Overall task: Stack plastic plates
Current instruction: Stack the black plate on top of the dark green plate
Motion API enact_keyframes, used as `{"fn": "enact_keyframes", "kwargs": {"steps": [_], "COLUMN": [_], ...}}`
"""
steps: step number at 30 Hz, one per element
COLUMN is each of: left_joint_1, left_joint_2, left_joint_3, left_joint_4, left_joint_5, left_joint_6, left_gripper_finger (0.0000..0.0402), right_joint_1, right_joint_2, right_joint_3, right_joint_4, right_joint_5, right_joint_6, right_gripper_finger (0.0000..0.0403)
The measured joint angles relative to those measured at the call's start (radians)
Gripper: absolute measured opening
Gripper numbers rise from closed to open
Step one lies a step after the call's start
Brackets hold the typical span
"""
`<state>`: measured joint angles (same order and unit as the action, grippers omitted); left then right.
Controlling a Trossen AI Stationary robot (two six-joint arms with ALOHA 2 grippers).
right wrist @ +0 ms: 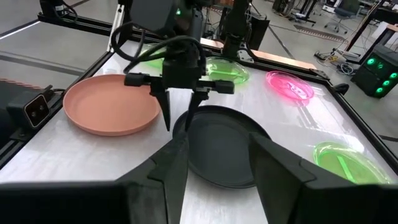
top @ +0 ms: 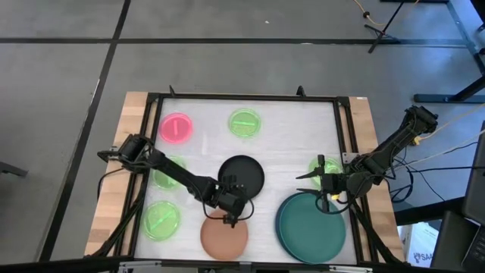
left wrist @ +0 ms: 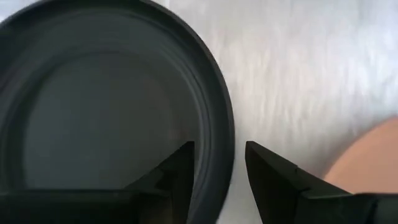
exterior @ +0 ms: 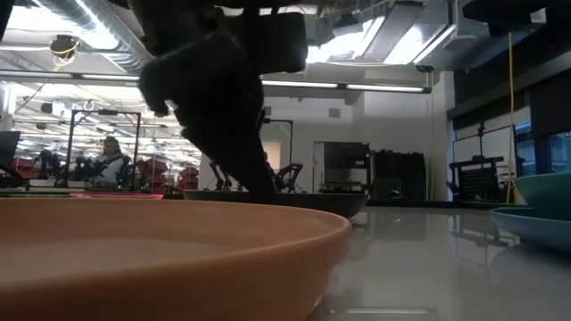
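The black medium plate [top: 242, 174] lies flat at the table's middle. My left gripper [top: 229, 212] points down over its near rim [left wrist: 219, 124] and is open. One finger is inside the rim and one outside, with a gap showing on each side [right wrist: 179, 121]. The terracotta plate [top: 224, 236] rests just nearer. The large teal plate [top: 311, 226] sits on a slate-blue one at the near right. My right gripper [top: 322, 182] hovers open over the teal plate's far edge, holding nothing [right wrist: 217, 180].
Small green plates lie at the far middle [top: 244, 123], left [top: 168, 171], near left [top: 161, 220] and right edge [top: 324, 168]; a pink one [top: 176, 127] is at the far left. A black frame [top: 242, 97] borders the white table top. People sit far behind [exterior: 111, 156].
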<state>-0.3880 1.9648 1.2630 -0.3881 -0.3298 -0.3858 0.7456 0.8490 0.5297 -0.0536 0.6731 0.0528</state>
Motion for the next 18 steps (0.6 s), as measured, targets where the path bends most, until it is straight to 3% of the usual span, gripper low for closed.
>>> {"fn": "enact_keyframes", "kwargs": {"steps": [12, 18], "left_joint_1": [0.004, 0.006], "left_joint_2": [0.000, 0.000], "left_joint_3": [-0.098, -0.102], "left_joint_4": [0.095, 0.105], "left_joint_5": [-0.004, -0.029], "left_joint_6": [0.005, 0.060], "left_gripper_finger": [0.0136, 0.0100], "right_joint_1": [0.000, 0.000], "right_joint_2": [0.000, 0.000], "right_joint_3": [0.000, 0.000], "right_joint_4": [0.000, 0.005], "right_joint_5": [-0.015, -0.010], "right_joint_6": [0.000, -0.005], "right_gripper_finger": [0.0161, 0.0161]}}
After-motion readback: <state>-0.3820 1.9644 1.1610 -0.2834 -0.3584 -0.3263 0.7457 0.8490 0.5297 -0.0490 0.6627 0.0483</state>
